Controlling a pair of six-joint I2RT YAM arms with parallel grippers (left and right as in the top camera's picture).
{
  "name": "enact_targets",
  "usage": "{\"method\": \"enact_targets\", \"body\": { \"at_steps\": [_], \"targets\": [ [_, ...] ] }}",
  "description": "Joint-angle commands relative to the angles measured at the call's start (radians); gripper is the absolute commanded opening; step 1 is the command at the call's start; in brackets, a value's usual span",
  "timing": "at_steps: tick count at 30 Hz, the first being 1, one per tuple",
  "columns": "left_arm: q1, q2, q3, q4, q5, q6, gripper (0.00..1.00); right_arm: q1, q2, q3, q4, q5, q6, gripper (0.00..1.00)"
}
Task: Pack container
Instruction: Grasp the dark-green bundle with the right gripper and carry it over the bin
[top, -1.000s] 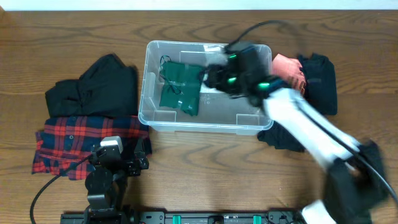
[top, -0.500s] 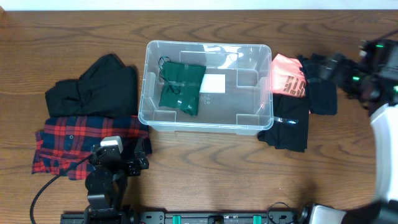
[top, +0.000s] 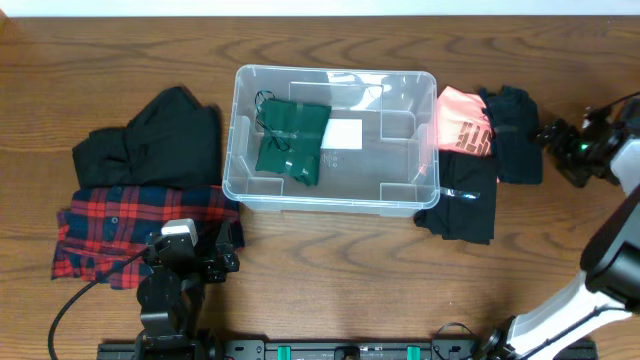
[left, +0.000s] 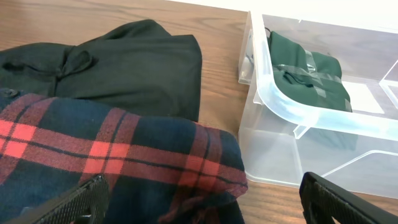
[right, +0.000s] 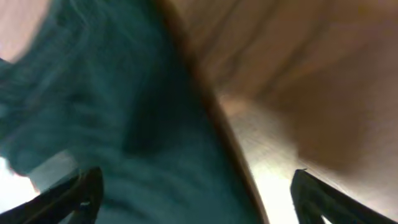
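Hovering beside dark garment (top: 515, 140) — right hand (top: 548, 131) spread

Your overhead camera looked straight down from high above and took in the whole worktop (top: 330, 290). Your left wrist camera sat low and near. It faced across the plaid shirt (left: 93, 162) toward the container (left: 273, 93), with the left fingers (left: 78, 202) framing its bottom edge. You had that shirt and container in the overhead view too. Your right wrist camera was close against dark cloth (right: 112, 124) and wood, badly blurred, with the right fingers (right: 78, 196) at its lower corners.
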Motion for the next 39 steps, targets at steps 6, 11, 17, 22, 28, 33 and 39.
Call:
{"method": "enact_targets", "body": {
  "at_steps": [6, 11, 17, 22, 28, 33, 39],
  "targets": [
    [-0.004, -0.006, -0.018, 0.0, 0.007, -0.008, 0.98, 0.024, 0.115, -0.005, 0.065, -0.175, -0.039, 0.8],
    [-0.004, -0.006, -0.018, 0.0, 0.007, -0.008, 0.98, 0.026, 0.127, -0.005, 0.038, -0.155, -0.04, 0.27],
    [-0.004, -0.006, -0.018, 0.0, 0.007, -0.008, 0.98, 0.008, 0.004, -0.005, -0.045, -0.122, -0.039, 0.08],
    [-0.004, -0.006, -0.018, 0.0, 0.007, -0.008, 0.98, 0.035, -0.286, -0.005, -0.113, -0.143, -0.022, 0.01],
    [-0.004, -0.006, -0.018, 0.0, 0.007, -0.008, 0.98, 0.151, -0.594, -0.005, -0.187, -0.22, 0.069, 0.01],
    [-0.004, -0.006, -0.018, 0.0, 0.007, -0.008, 0.98, 0.374, -0.723, -0.005, -0.187, -0.218, 0.194, 0.01],
    [-0.004, -0.006, -0.018, 0.0, 0.007, -0.008, 0.98, 0.668, -0.666, -0.011, -0.051, -0.133, 0.388, 0.01]
  ]
}}
